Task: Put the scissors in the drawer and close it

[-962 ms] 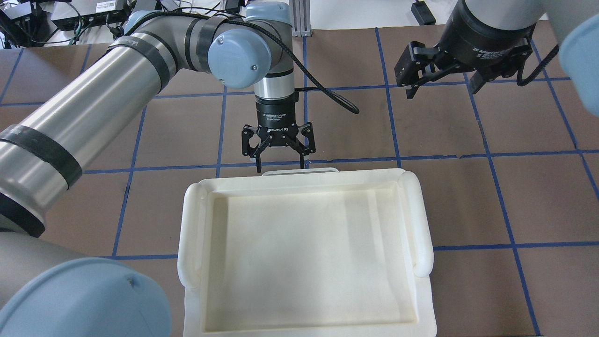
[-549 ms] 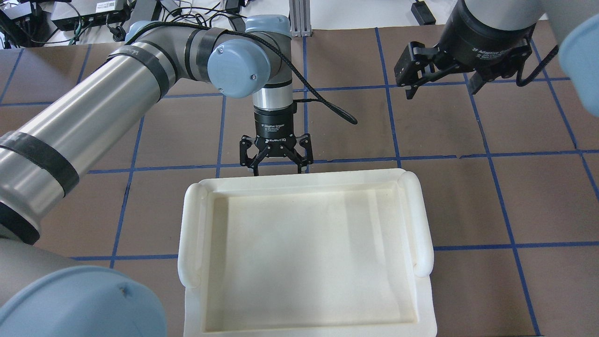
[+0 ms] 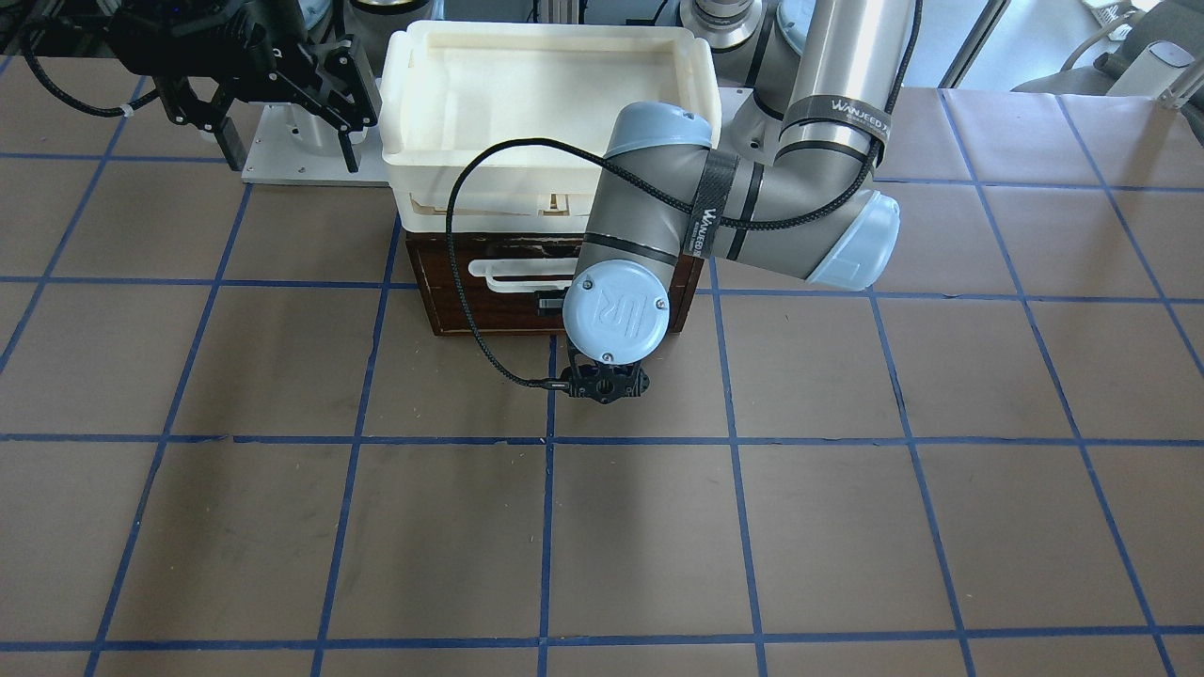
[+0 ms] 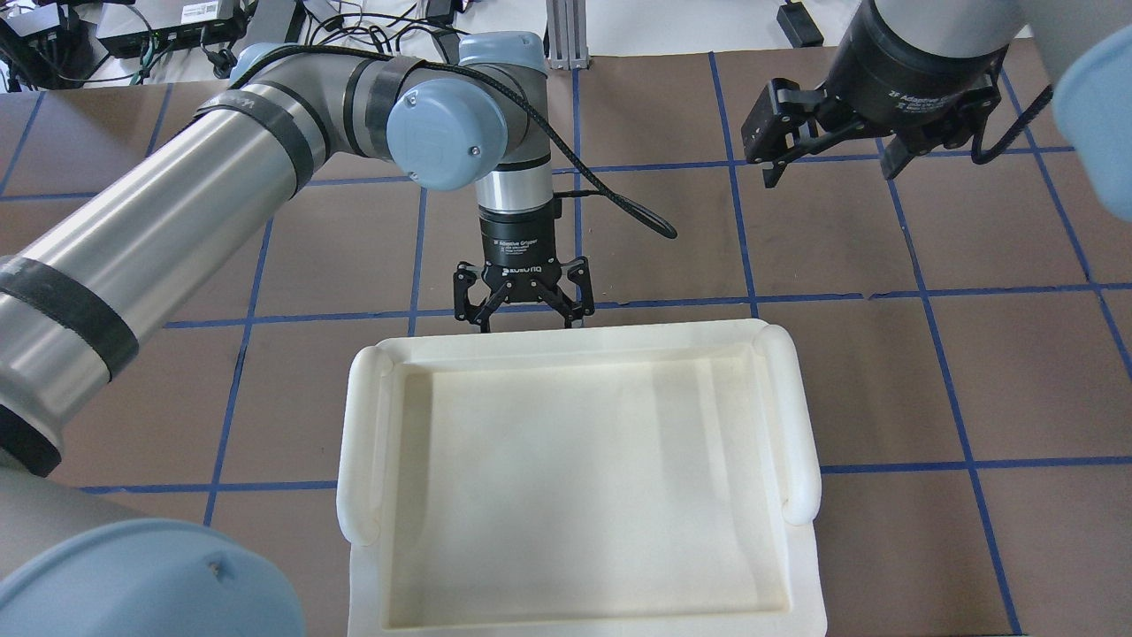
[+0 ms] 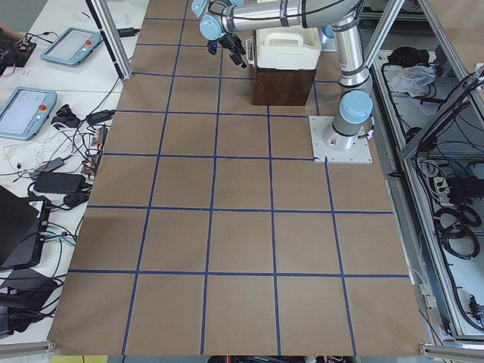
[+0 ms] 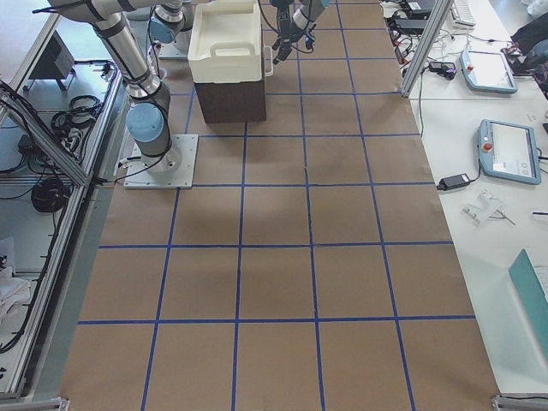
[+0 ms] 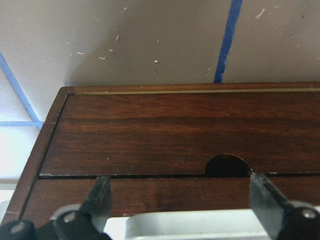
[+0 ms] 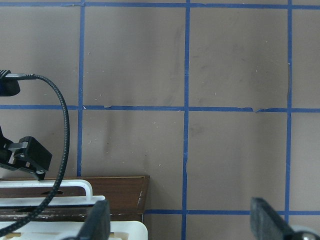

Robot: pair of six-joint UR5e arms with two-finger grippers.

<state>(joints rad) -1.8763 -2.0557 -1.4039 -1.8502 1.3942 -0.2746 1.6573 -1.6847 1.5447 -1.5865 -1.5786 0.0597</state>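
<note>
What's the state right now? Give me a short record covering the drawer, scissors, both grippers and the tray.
drawer: looks pushed in, dark front about flush with the cabinet
white handle: lies between the left gripper's open fingers
scissors: not visible in any view; cannot tell if they are inside
left gripper: open, at the drawer front, holding nothing
right gripper: open, empty, raised over the table away from the drawer
tray: cream-white, sits on top of the cabinet, nothing in it
</note>
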